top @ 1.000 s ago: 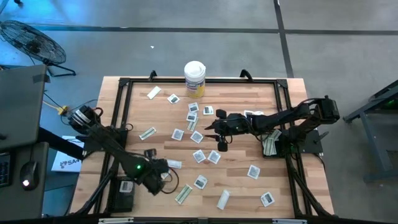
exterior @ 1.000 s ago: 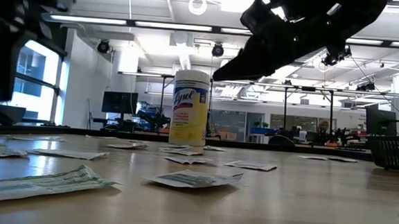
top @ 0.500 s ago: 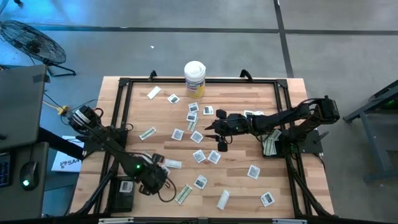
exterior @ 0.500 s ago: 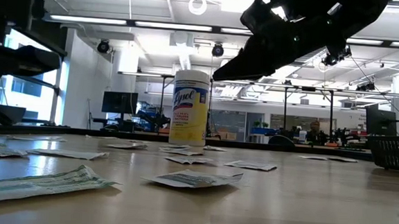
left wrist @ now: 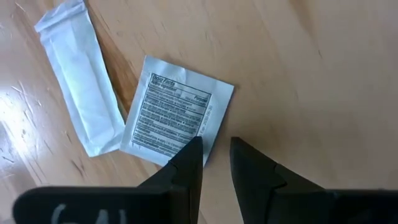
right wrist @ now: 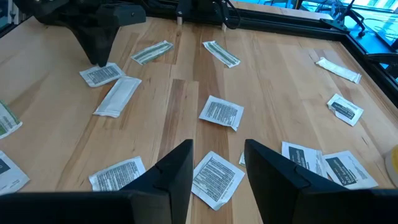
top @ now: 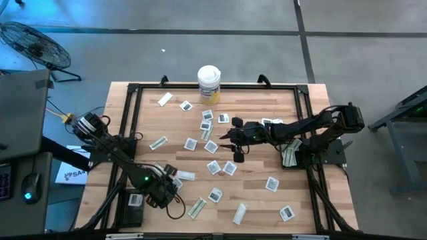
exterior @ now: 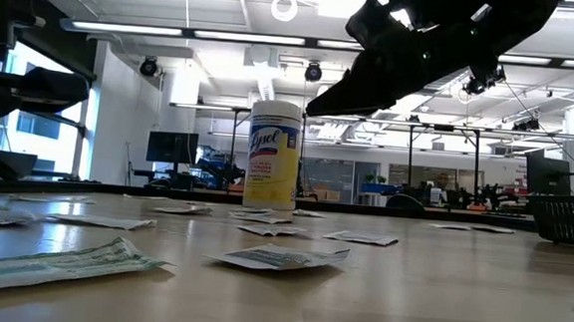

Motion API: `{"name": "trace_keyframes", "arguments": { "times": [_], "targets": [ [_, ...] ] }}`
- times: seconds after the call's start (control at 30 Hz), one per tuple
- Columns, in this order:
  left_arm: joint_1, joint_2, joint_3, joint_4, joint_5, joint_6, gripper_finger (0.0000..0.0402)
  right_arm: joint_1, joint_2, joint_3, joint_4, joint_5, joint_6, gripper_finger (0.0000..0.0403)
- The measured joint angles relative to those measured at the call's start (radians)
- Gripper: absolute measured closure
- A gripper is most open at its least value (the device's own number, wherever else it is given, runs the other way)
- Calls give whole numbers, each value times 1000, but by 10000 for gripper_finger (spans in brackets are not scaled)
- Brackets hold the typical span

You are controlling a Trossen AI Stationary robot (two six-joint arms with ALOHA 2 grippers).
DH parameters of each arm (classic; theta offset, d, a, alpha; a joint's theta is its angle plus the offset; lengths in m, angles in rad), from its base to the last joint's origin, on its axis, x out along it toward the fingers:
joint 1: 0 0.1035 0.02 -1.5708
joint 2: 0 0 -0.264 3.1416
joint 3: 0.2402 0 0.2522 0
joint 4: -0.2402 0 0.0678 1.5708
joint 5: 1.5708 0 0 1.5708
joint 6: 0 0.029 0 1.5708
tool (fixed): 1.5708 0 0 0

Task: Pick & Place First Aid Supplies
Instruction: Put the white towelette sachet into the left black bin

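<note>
As the left tool (left wrist: 216,155) shifted, it overhangs a square sachet (left wrist: 176,114).

A robotics lab: ceiling strip lights (exterior: 225,34), rows of monitors (exterior: 171,146) and workbenches behind the wooden surface (exterior: 439,290).

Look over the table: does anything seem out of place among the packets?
Yes: the tall canister at the table's far edge stands upright among flat packets scattered at all angles. It isn't a packet.
</note>
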Motion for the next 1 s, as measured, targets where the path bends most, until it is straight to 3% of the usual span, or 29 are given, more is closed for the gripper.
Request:
{"name": "trace_keyframes", "arguments": {
  "times": [0.3, 1.0],
  "targets": [
    [1, 4, 7, 18, -75, 95, 325, 0, 0, 0, 7, 0, 0, 265],
    [56, 10, 7, 57, -146, 37, 325, 3, 1, 0, 7, 0, 0, 265]
  ]
}}
